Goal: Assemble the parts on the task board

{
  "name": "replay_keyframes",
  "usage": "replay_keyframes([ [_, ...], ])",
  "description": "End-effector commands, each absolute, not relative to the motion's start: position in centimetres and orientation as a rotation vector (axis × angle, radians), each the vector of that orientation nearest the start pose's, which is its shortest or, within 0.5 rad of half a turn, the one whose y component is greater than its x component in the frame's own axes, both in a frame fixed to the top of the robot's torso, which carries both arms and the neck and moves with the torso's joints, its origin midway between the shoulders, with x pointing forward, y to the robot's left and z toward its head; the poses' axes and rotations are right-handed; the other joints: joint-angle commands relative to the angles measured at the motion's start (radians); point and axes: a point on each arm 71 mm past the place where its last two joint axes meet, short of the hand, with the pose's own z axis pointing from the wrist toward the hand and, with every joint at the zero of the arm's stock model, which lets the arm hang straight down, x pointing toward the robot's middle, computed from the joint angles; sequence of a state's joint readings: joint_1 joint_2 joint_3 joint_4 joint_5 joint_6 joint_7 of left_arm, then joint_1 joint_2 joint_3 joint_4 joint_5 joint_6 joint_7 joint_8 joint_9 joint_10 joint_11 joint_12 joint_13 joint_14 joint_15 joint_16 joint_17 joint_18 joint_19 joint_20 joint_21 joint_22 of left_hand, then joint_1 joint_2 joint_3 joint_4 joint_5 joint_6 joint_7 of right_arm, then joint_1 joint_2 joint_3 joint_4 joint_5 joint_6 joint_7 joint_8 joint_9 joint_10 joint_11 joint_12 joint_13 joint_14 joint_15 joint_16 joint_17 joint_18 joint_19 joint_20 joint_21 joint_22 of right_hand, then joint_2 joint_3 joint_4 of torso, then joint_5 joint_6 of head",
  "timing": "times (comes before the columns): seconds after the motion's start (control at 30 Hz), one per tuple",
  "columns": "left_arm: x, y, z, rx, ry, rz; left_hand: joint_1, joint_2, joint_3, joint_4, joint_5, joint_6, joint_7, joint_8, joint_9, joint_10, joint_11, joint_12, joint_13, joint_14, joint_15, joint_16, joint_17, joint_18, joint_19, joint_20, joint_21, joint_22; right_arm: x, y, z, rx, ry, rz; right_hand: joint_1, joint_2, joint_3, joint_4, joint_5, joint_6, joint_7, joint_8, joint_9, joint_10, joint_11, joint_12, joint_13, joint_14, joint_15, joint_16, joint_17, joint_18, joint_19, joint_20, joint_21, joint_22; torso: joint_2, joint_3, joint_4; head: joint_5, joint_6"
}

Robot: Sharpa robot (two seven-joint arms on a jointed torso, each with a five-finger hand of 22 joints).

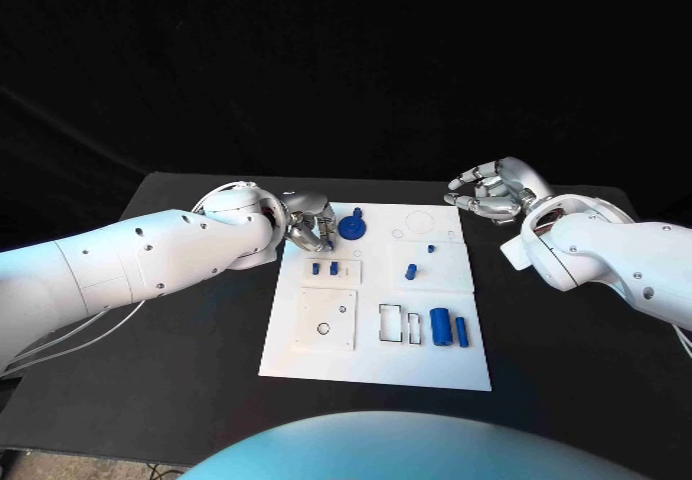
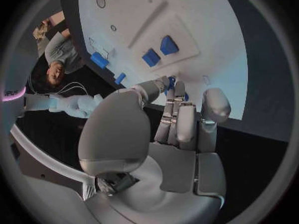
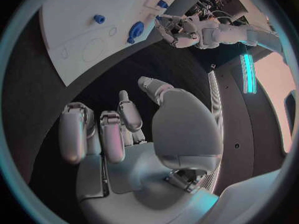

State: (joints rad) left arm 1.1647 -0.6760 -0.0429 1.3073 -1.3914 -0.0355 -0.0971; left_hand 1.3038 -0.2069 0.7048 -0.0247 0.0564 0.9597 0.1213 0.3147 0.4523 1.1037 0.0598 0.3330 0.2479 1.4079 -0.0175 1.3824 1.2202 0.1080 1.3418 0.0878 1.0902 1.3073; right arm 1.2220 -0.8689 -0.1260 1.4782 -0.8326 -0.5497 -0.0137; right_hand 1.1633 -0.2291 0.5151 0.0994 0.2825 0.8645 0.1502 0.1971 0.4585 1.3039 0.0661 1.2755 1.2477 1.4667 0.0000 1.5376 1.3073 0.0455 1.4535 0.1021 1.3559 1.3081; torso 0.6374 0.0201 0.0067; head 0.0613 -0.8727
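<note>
My left hand (image 1: pixel 306 226) sits at the task board's (image 1: pixel 375 350) far left corner, fingertips (image 2: pixel 169 82) closed on a small blue part (image 2: pixel 172 80). My right hand (image 1: pixel 490 190) hovers beyond the far right corner, fingers loosely curled, holding nothing. Other blue parts (image 1: pixel 449 327) lie on the board. No legible markings.

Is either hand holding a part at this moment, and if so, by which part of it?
The right hand holds nothing. The left hand has fingertips at a small blue part; whether it is pinched cannot be told.
</note>
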Motion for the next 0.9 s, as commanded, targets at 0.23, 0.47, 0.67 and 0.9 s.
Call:
replay_keyframes([
  [0.23,50.88,17.01,-23.88,0.215,2.009,-0.624,-0.003,-0.001,-0.005,-0.003,-0.001,0.000,0.003,-0.005,0.001,0.008,-0.001,-0.006,-0.001,0.002,0.007,0.006,0.001,-0.017,-0.002,0.005,-0.001,0.140,49.14,-24.24,-20.27,0.505,1.622,0.809,-0.010,0.004,0.006,0.001,0.005,-0.005,-0.003,0.005,0.001,-0.001,-0.002,-0.004,-0.001,0.083,-0.005,-0.003,0.192,0.008,-0.006,0.001,-0.003,0.169,0.000,0.0017,-0.0005,0.000,0.000],
  [0.47,50.94,17.04,-24.17,0.217,2.026,-0.606,-0.002,0.000,-0.005,-0.003,-0.001,0.001,0.003,-0.006,0.001,0.010,0.000,-0.007,0.000,0.002,0.009,0.006,0.001,-0.017,-0.001,0.006,0.001,0.140,49.14,-24.25,-20.28,0.505,1.622,0.809,-0.010,0.004,0.006,0.001,0.005,-0.005,-0.003,0.005,0.001,-0.001,-0.002,-0.004,-0.001,0.083,-0.005,-0.003,0.192,0.008,-0.006,0.001,-0.003,0.169,-0.001,0.0018,-0.0019,0.001,0.000],
  [0.67,51.01,17.19,-24.29,0.220,2.033,-0.587,0.001,0.001,-0.005,-0.006,-0.001,0.005,0.004,-0.007,0.003,0.017,0.000,-0.006,0.002,0.003,0.011,0.008,0.002,-0.018,-0.001,0.008,0.004,0.141,49.13,-24.27,-20.28,0.506,1.622,0.808,-0.010,0.004,0.006,0.001,0.005,-0.005,-0.003,0.005,0.001,-0.001,-0.002,-0.004,-0.001,0.083,-0.005,-0.003,0.192,0.008,-0.006,0.001,-0.003,0.169,-0.001,0.0019,-0.0010,-0.001,0.000],
  [0.9,51.01,17.23,-24.37,0.223,2.036,-0.576,0.005,0.003,-0.005,-0.009,-0.001,0.011,0.004,-0.007,0.004,0.024,0.000,-0.006,0.004,0.005,0.012,0.011,0.005,-0.019,0.002,0.010,0.011,0.143,49.12,-24.26,-20.27,0.506,1.622,0.809,-0.010,0.004,0.006,0.001,0.005,-0.005,-0.003,0.005,0.001,-0.001,-0.002,-0.004,-0.001,0.083,-0.005,-0.003,0.192,0.008,-0.006,0.001,-0.003,0.169,0.000,0.0015,-0.0008,0.000,0.000],
])
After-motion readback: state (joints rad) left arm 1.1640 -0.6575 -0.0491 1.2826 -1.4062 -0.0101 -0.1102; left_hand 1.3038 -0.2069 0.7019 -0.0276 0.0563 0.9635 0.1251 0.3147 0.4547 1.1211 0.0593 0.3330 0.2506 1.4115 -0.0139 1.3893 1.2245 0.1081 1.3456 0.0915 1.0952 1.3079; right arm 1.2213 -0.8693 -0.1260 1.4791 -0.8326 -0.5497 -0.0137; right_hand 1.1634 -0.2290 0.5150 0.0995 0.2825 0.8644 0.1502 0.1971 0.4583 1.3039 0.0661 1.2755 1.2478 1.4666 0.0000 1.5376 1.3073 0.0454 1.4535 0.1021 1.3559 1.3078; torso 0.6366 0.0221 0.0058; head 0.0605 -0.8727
